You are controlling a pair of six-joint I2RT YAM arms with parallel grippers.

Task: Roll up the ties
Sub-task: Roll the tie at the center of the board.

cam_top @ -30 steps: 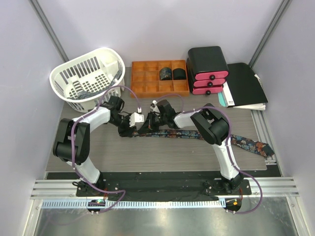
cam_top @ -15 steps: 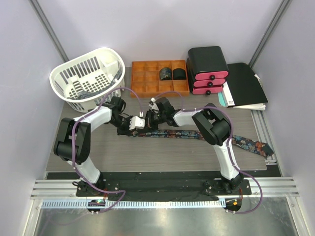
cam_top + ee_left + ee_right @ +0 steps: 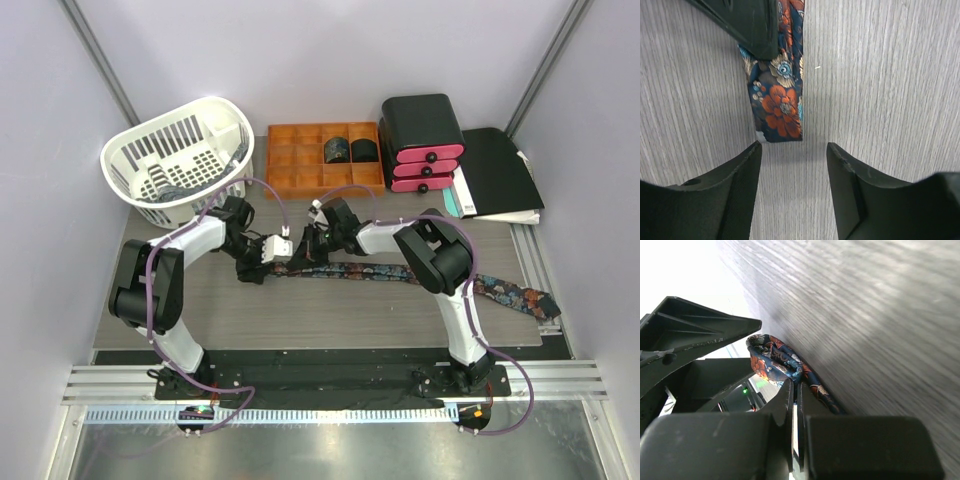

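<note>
One white basket (image 3: 190, 128) stands at the far left, with something dark inside that is too small to make out. Next comes one orange tray (image 3: 300, 175), with two rolled ties (image 3: 335, 150) (image 3: 363, 150) side by side in its far compartments. To its right sits one black drawer unit (image 3: 420, 115) with three pink drawers, then one black folder (image 3: 500, 170).

One unrolled tie (image 3: 380, 272) lies flat across the table, its wide end (image 3: 520, 298) hanging past the right edge. The left gripper (image 3: 795, 146) is about half open, holding nothing, and the tie's narrow floral end (image 3: 780, 100) lies on the table just ahead of its fingers. The right gripper (image 3: 795, 387) is pinched tight on that same narrow end, where the cloth bends into a small curl.

Compared with half a second ago, the left gripper has drawn back slightly to the left. The rolls, tray and wide end lie as they did.
</note>
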